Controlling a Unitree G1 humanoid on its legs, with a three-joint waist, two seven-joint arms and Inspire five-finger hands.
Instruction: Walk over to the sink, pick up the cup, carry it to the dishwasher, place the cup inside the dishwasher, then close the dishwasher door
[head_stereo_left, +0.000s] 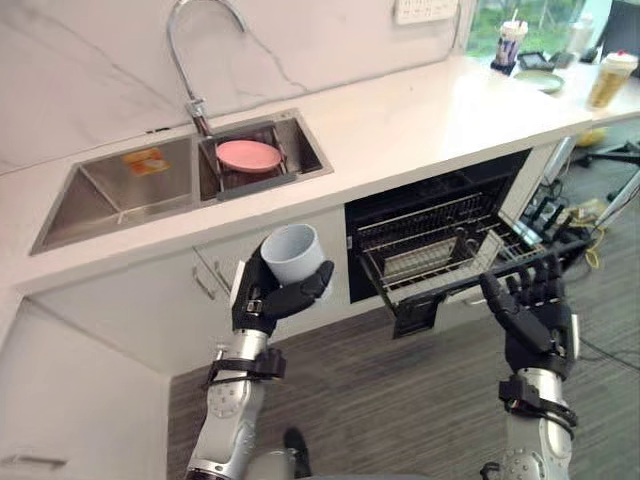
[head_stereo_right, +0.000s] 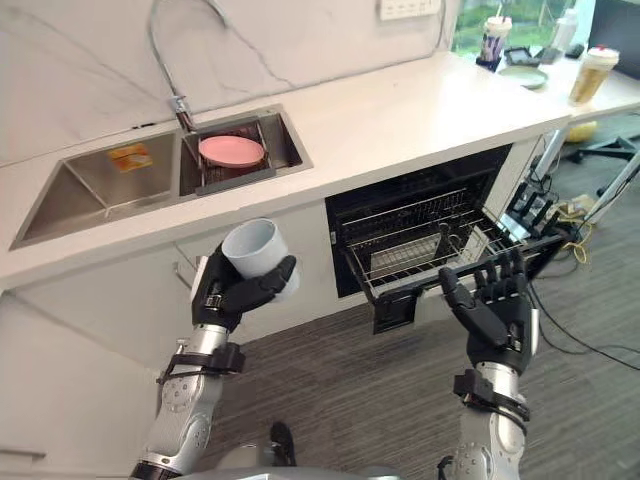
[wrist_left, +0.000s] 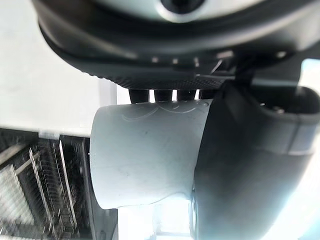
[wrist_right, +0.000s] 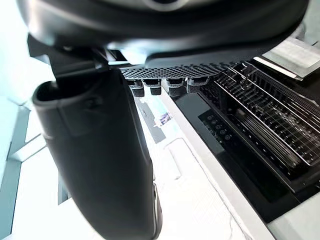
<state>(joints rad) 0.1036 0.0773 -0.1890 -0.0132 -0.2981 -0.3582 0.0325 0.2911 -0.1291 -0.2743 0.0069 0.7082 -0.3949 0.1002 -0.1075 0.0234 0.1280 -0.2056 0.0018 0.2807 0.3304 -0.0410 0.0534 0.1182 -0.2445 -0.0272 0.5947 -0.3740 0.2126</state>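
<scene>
My left hand (head_stereo_left: 262, 300) is shut on a pale grey-blue cup (head_stereo_left: 293, 254), held upright in front of the white cabinet below the sink (head_stereo_left: 120, 200). In the left wrist view the cup (wrist_left: 145, 155) lies between my fingers and thumb (wrist_left: 240, 165). The dishwasher (head_stereo_left: 440, 215) stands open under the counter to the right, its wire rack (head_stereo_left: 430, 255) pulled out over the lowered door (head_stereo_left: 500, 275). My right hand (head_stereo_left: 535, 320) hangs open with straight fingers just in front of the door's edge, holding nothing; the rack (wrist_right: 270, 120) shows past it in the right wrist view.
A pink plate (head_stereo_left: 248, 155) lies in the sink's right basin under the tall tap (head_stereo_left: 190, 60). Drink cups (head_stereo_left: 611, 78) and a plate (head_stereo_left: 538, 80) stand on a desk beyond the right end of the white counter (head_stereo_left: 400, 120). Office chair legs (head_stereo_left: 610, 155) stand beyond the dishwasher.
</scene>
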